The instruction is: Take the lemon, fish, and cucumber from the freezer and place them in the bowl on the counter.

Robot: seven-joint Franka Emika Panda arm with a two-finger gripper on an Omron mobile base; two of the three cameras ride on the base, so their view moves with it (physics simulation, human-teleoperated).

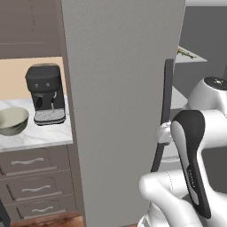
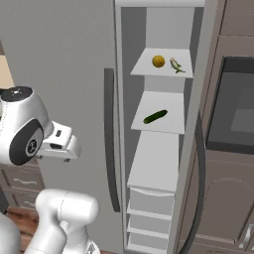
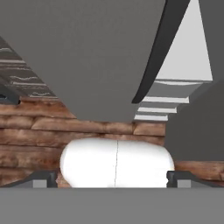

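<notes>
With the tall grey freezer point(image 2: 163, 149) door swung open, the small round yellow-orange lemon point(image 2: 158, 61) and short dark green cucumber point(image 2: 155, 116) wait on its pale shelves, so the empty gripper point(image 3: 112, 179), spread wide apart, must reach in next.

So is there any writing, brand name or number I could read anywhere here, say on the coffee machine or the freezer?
None can be read.
Coffee machine: no legible label.
Freezer door: plain grey, no text.
Robot arm's dark band: faint marks, too small to read.
</notes>
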